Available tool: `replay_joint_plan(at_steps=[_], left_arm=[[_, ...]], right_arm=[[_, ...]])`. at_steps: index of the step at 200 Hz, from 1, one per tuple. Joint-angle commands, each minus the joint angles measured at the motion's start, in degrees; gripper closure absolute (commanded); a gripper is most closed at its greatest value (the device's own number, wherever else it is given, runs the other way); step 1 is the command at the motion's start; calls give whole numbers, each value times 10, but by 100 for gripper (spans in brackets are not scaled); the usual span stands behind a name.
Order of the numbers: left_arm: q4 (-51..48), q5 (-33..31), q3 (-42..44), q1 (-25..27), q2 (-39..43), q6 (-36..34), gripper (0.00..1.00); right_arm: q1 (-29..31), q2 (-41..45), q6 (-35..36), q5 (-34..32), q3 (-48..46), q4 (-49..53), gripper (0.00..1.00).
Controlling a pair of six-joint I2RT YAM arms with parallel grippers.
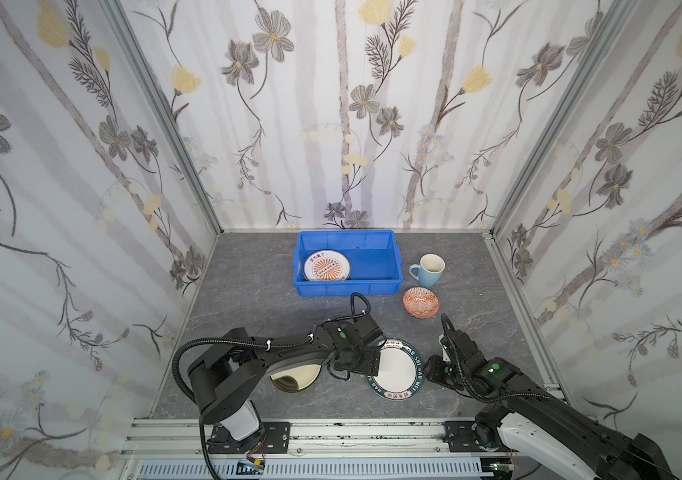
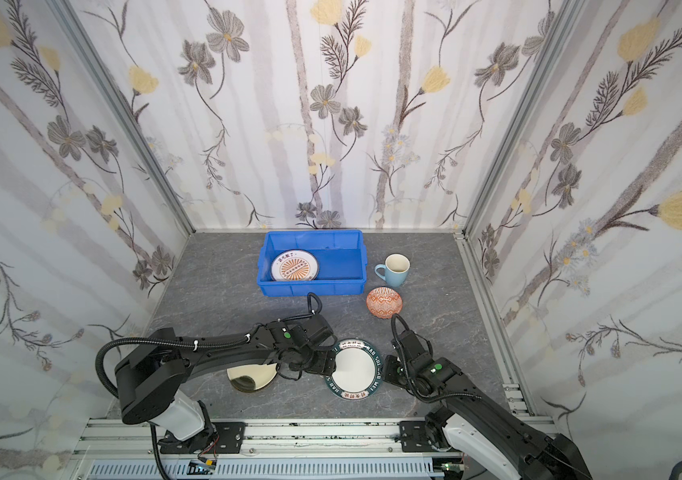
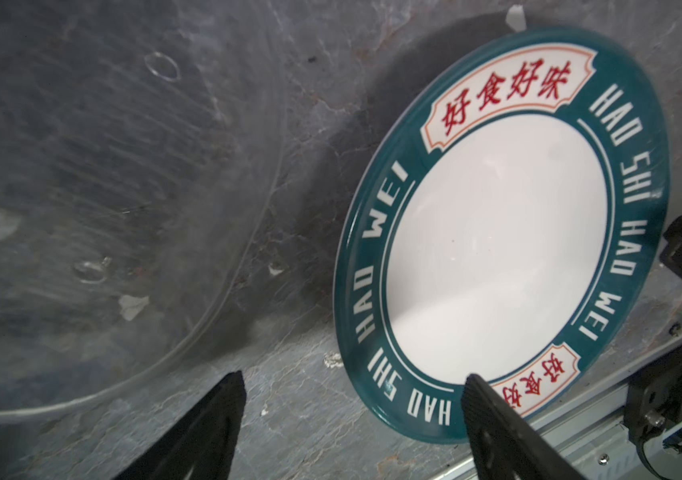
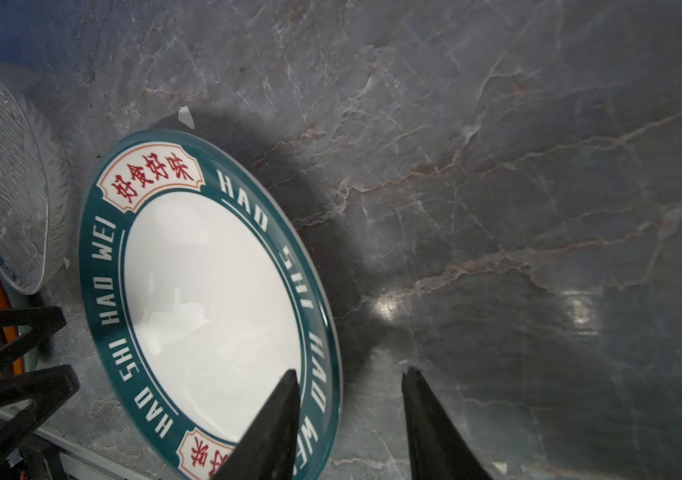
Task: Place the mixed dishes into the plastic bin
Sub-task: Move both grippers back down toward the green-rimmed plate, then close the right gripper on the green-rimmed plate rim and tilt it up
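Nearest the front rail, the teal plate [image 1: 396, 370] lies flat on the grey stone-look table [image 1: 248, 316], with both arms down at it from opposite sides. Its rim carries the only clear writing: "HAO SHI HAO WEI" in white capitals round the teal band, and 好食好味 in red inside two cream cartouches set opposite each other. The left gripper [image 3: 352, 376] is spread wide, one finger over the plate's rim and the other over bare table, grasping nothing. The right gripper [image 4: 351, 371] also has its fingers apart, one above the plate and one outside it, straddling the rim without pinching it, so I judge the plate not yet picked up. Just beside it, the cream plate [image 1: 293, 378] shows partly from under the left arm. The clear glass plate [image 3: 102, 187] sits close by, plain only in the wrist views. Farther back, the small orange-patterned bowl [image 1: 421, 302] and the pale blue mug [image 1: 428, 270] stand on the table, to the right of the blue plastic bin [image 1: 347, 286] in both top views. Inside the bin, at its left end, rests the sunburst plate [image 1: 327, 266]; the dark characters on its rim are too small to read. One dish of six is in; five are left.
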State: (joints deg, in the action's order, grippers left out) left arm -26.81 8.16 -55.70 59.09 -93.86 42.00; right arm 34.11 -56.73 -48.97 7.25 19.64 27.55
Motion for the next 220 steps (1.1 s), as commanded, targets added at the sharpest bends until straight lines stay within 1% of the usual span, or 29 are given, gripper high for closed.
replay_joint_plan(at_steps=[1,22,48,75,116,129,144,167,180,185,196,212,220], left_arm=[[6,3,-14,0,-16,-8,18],[7,9,-22,0,-29,-15,25],[2,14,-40,-1,-57,-29,31],[0,23,-56,-1,-78,-33,39],[-4,32,-63,-2,-93,-39,48],[-5,38,-66,-2,-96,-44,54],[-7,40,-69,-3,-97,-45,61],[-8,44,-75,-4,-98,-46,62],[-14,46,-80,-4,-99,-49,58],[-17,46,-82,-5,-98,-50,54],[-21,45,-85,-5,-95,-53,43],[-26,43,-87,-8,-88,-55,20],[-27,43,-87,-11,-84,-55,14]], right_arm=[[2,-9,-8,12,-1,-48,58],[1,-26,-5,28,-3,-65,58],[2,-48,3,35,-8,-77,57],[2,-69,8,42,-13,-93,59],[1,-94,15,49,-9,-108,71],[1,-95,15,54,-9,-111,72],[2,-92,16,57,-10,-112,76],[1,-84,16,55,-8,-104,83],[1,-77,16,54,-6,-97,88],[2,-73,16,53,-4,-94,89],[2,-64,16,49,-1,-86,91],[1,-50,16,43,6,-72,93],[1,-43,16,40,8,-66,94]])
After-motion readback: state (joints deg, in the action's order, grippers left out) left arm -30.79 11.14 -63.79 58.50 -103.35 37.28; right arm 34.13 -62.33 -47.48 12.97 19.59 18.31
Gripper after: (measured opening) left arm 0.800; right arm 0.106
